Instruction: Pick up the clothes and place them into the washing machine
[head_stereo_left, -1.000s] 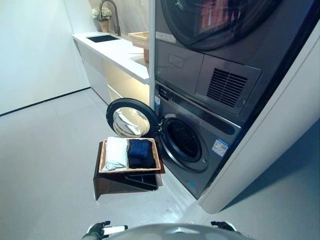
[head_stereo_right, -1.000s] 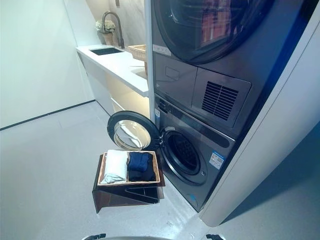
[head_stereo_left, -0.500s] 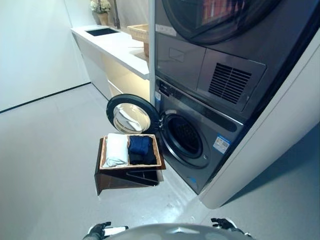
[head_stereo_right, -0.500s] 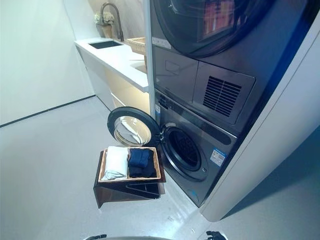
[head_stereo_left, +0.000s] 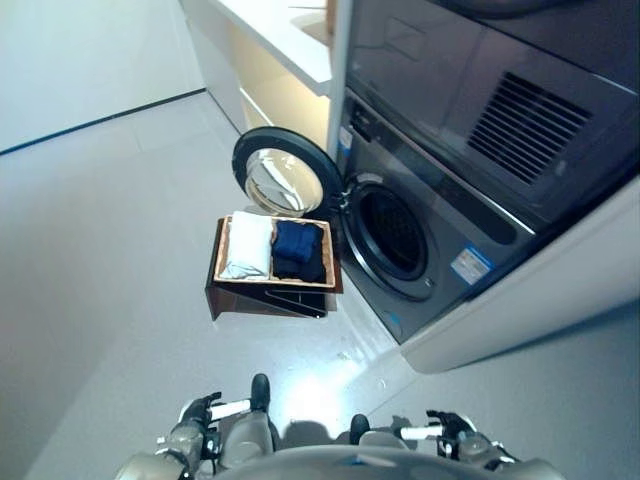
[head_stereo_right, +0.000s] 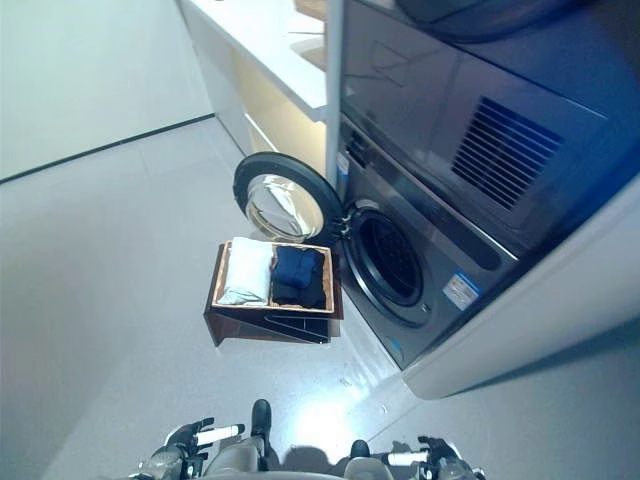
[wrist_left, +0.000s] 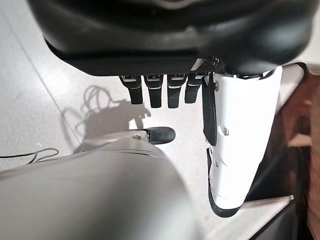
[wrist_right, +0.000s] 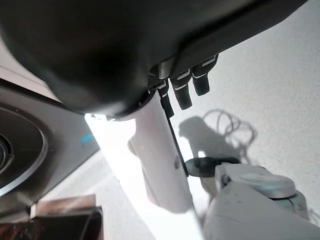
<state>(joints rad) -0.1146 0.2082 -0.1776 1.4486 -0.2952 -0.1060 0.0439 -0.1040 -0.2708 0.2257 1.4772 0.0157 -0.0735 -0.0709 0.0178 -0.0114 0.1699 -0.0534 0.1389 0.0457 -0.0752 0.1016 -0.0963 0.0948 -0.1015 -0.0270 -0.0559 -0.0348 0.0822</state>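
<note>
While the folded clothes sit untouched in the basket beside the open washing machine, left hand and right hand hang relaxed, holding nothing; everything remains.

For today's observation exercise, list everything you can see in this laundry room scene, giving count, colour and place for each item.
Washer: one, dark grey, lower unit of the stack at right, drum empty as far as shows.
Door: one, black rim with glass, swung open to the washer's left.
Dryer: one, dark grey, stacked on the washer.
Basket: one, tan wicker, on the stand before the open door.
White clothes: one folded pile, left half of the basket.
Navy clothes: one folded pile, right half.
Stand: one, dark brown, on the floor.
Counter: one, white, beyond the washer.
Floor: grey.
Left hand: dark, low at left, empty, fingers relaxed.
Right hand: dark, low at right, empty, fingers relaxed.
</note>
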